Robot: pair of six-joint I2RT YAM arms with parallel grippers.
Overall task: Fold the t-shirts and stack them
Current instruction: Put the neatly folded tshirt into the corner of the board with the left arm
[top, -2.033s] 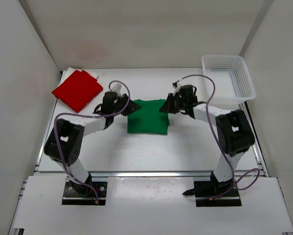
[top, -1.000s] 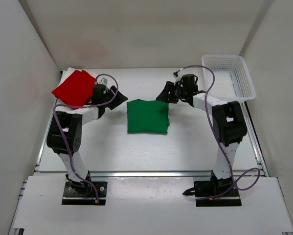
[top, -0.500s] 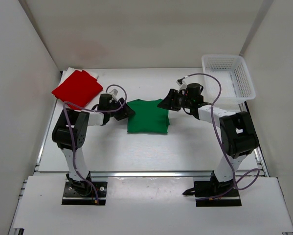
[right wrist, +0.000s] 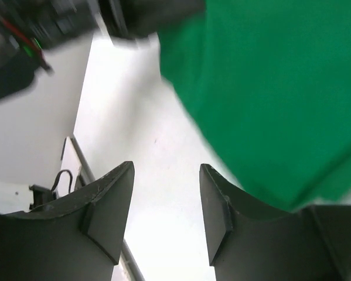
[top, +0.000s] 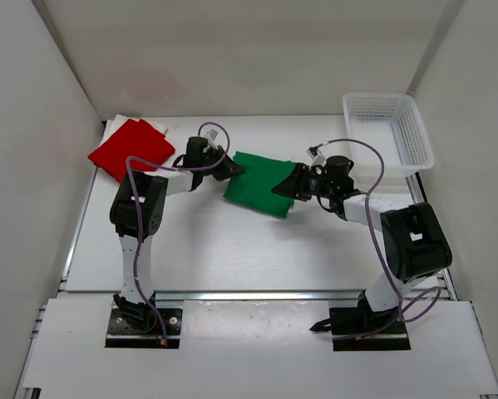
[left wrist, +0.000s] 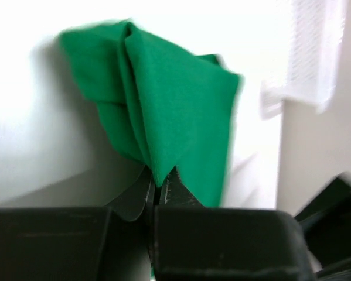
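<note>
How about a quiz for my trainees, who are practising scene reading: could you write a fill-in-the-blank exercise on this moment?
1. The left gripper is ____ on a corner of the green t-shirt.
2. The right gripper, at that shirt's other edge, is ____.
3. The red t-shirt lies at the far ____ corner of the table.
4. The basket stands at the far ____ corner.

Missing words: shut; open; left; right.

A robotics lab cell is shown: a white table (top: 232,258) is walled by plain white panels (top: 232,58) beyond and beside the left gripper (top: 230,170) and right gripper (top: 283,189), whose arms (top: 136,208) are bolted to black plates (top: 172,328) behind them.
</note>
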